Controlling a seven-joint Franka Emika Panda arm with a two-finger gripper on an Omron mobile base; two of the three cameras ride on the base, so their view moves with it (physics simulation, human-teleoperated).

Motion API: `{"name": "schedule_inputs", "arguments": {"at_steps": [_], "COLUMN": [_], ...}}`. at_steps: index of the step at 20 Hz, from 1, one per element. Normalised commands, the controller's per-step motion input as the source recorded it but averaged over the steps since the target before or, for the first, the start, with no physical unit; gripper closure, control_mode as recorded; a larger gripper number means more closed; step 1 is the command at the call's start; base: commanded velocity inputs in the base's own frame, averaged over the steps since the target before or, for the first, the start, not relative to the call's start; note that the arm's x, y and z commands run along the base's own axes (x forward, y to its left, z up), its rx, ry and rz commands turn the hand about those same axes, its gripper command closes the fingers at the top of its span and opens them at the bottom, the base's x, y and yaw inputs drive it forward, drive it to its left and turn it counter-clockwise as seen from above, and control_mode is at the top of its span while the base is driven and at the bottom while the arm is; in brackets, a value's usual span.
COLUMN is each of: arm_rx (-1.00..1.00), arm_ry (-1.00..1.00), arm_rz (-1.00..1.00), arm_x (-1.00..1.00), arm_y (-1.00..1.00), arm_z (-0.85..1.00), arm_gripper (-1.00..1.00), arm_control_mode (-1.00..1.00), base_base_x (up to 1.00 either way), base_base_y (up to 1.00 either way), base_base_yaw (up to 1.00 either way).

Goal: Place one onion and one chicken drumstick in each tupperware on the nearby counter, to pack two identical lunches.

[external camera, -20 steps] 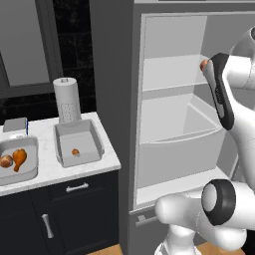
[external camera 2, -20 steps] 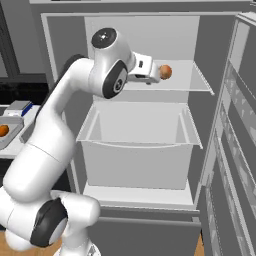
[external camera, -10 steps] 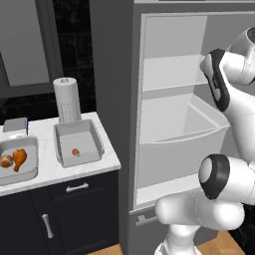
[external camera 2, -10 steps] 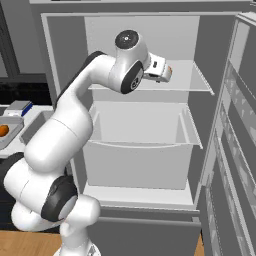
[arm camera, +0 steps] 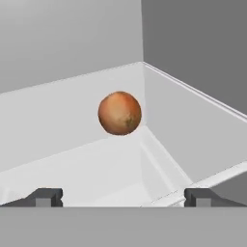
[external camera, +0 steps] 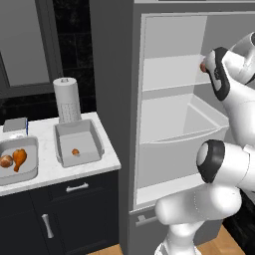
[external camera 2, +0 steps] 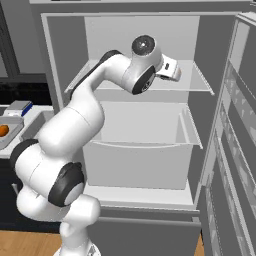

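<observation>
Orange-brown onion is seen dead ahead of the gripper in the hand view, lying on the white fridge shelf close to the back corner where the rear and side walls meet. It is centred between the two dark fingertips, a touch toward the left one, and apart from both; nothing is touched. The onion is roughly round, so no long axis is given and the approach angle is judged not to matter much. Jaws are spread as wide as they go and nothing is held. In the right base view the hand is seen pushed into the upper fridge compartment at shelf level, with the arm bent in from the left. A straight advance along the gripper axis is judged to be what the coming grasp needs, then a close around the onion. On the counter to the left of the fridge, two tupperware containers are seen: the near tupperware has only one small orange-brown item inside, too small to identify, while the left tupperware has a chicken drumstick and a second onion in it. So one lunch is judged packed and the other unfinished. A paper towel roll stands behind the near container.
</observation>
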Motion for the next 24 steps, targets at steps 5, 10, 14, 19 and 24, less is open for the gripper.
{"name": "schedule_inputs", "arguments": {"at_steps": [5,10,14,19,24], "arm_rx": [0.01,0.00,0.00,0.00,0.01], "arm_ry": [0.00,0.01,0.01,0.05,0.04], "arm_rz": [-0.06,-0.06,-0.04,-0.02,-0.01], "arm_x": [0.35,0.52,0.62,0.65,0.51], "arm_y": [0.04,0.00,0.00,-0.02,-0.22], "arm_z": [-0.15,-0.04,-0.12,-0.07,-0.01], "arm_gripper": [-1.00,-1.00,-1.00,-1.00,-1.00], "arm_control_mode": [-1.00,-1.00,-1.00,-1.00,-1.00], "base_base_x": [0.00,0.00,0.00,0.00,0.00], "base_base_y": [0.00,0.00,0.00,0.00,0.00], "base_base_yaw": [0.00,0.00,0.00,0.00,0.00]}}
